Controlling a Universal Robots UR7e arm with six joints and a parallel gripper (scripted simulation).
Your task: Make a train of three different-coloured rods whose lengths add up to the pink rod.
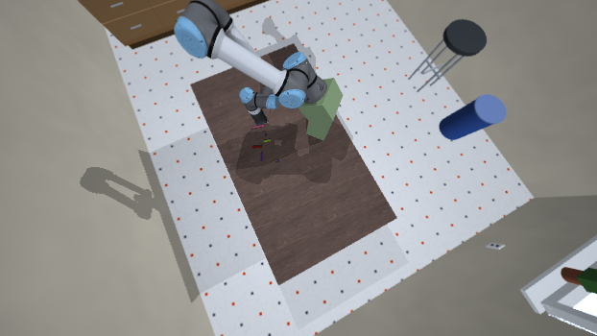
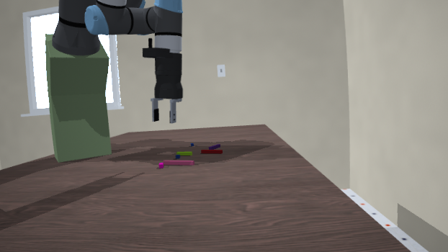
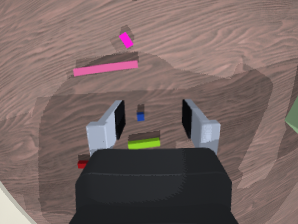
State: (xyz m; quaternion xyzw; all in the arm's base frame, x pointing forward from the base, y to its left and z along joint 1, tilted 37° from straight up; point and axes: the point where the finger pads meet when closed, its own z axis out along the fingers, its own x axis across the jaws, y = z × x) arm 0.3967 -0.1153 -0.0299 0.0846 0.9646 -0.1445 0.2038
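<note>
My gripper [image 2: 164, 121] [image 3: 153, 111] is open and empty, high above the table. The pink rod [image 1: 258, 127] [image 2: 178, 163] [image 3: 106, 68] lies flat; a short magenta rod [image 2: 160, 165] [image 3: 126, 40] lies near one end, apart from it. A blue rod [image 1: 266, 134] [image 2: 177, 157] [image 3: 140, 117] shows between my fingers in the wrist view, far below them. The lime rod [image 1: 267, 140] [image 2: 184, 153] [image 3: 144, 144] lies beside it. The red rod [image 1: 257, 147] [image 2: 212, 152] [image 3: 82, 164] is partly hidden in the wrist view. The purple rod [image 1: 261, 156] [image 2: 214, 147] lies crosswise to red.
A second blue rod [image 1: 277, 161] [image 2: 192, 145] lies apart from the others, near the purple rod's side. The green pedestal [image 1: 322, 115] [image 2: 81, 108] carries the arm at the table's edge. The arm's shadow falls over several rods on the wooden table [image 1: 307, 211] [image 2: 216, 209].
</note>
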